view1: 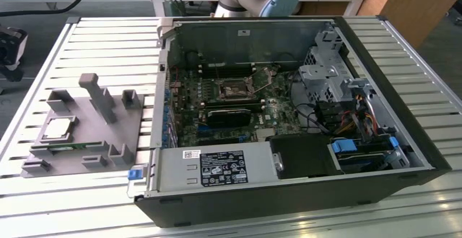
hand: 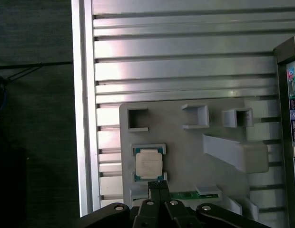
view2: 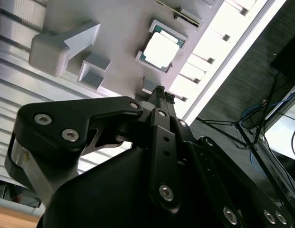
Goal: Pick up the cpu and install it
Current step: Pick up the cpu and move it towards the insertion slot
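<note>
I see the fingers [hand: 153, 191] pressed together, empty, near the cpu [hand: 149, 164] in its grey tray [hand: 185, 159]; I'd judge it light, rigid, slick, fragile; grip opposite edges.

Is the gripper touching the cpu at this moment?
Apart. In the second wrist view, bare grey fixture shows between the gripper and the cpu.

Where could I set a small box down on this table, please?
Bare slatted aluminium table lies between the grey plastic fixture plate and the near edge, and beyond the plate. Crowded: the plate, holding the silvery square cpu, and the open black computer case.
</note>
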{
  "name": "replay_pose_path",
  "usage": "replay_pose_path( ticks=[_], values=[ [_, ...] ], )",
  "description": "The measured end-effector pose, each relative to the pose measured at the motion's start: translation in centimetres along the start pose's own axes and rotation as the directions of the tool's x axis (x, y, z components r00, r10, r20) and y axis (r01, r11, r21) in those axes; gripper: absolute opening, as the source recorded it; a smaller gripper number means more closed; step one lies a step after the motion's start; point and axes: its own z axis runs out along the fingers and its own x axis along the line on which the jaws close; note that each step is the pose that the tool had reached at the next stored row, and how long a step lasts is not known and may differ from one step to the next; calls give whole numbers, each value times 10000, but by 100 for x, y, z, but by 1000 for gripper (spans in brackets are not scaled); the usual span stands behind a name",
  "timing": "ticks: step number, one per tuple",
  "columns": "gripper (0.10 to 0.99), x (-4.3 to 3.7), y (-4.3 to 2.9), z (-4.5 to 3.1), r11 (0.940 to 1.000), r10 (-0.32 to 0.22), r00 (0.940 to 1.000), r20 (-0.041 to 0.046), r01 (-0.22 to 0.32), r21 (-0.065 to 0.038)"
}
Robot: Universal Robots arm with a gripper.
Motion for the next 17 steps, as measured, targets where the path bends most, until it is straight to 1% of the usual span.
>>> replay_pose_path(
  ticks=[8,9,10,12,13,14,15,16,17],
  values=[
    [114,1,-6,87,10000,-1,10000,0,1,0],
    [169,1,-10,101,10000,-1,10000,0,1,0],
    [169,1,-14,116,10000,-2,10000,0,2,0],
    [290,2,-21,151,10000,-12,10000,-2,12,1],
    [290,2,-24,169,10000,-37,10000,-2,37,0],
    [349,3,-26,187,10000,-78,10000,-4,78,-1],
    [349,3,-27,204,9999,-116,9999,-6,116,-2],
    [408,3,-29,220,9999,-142,9999,-6,142,-3],
    [408,4,-30,234,9999,-160,9999,-7,160,-3]
  ],
)
